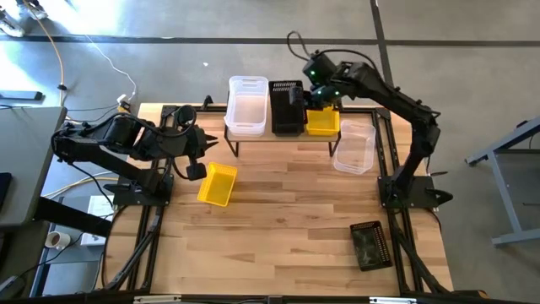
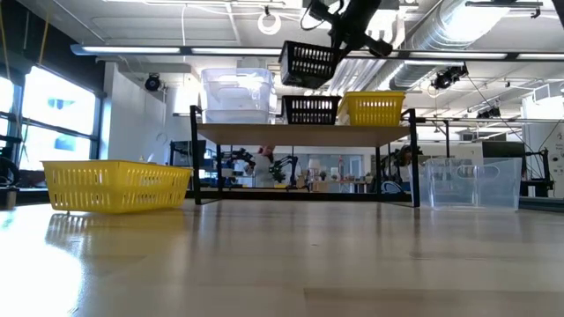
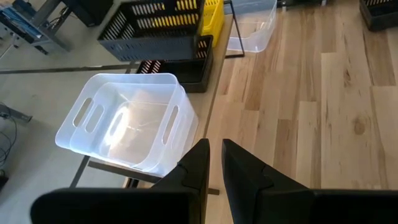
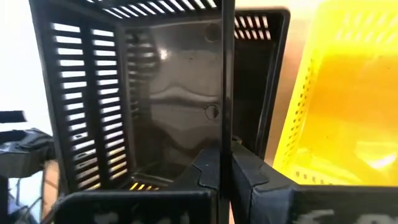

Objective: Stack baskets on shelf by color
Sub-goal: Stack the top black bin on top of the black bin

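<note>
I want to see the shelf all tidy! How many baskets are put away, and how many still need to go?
On the shelf sit a clear stack, one black basket and one yellow basket. The right gripper holds a second black basket above the black one. Left on the table: a yellow basket, a clear basket and a black basket.
</note>
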Controlling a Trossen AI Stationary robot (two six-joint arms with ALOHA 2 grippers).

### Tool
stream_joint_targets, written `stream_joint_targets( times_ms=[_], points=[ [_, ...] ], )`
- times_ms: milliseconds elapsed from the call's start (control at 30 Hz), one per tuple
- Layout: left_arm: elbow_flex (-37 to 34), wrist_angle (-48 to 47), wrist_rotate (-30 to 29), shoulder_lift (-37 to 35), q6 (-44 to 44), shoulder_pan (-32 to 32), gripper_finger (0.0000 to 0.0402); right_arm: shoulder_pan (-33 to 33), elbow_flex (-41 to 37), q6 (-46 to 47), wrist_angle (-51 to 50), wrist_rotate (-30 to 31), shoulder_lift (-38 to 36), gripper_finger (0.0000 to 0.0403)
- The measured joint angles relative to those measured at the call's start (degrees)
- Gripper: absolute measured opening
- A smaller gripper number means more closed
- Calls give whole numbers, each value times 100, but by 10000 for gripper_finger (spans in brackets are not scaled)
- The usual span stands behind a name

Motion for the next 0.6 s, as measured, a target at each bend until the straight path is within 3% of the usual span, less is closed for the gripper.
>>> stream_joint_targets(
  times_ms=[600],
  points=[
    [0, -3, 263, 0, 2, 0, 35, -7, -11, 273, -187, 186, 508, 0]
  ],
)
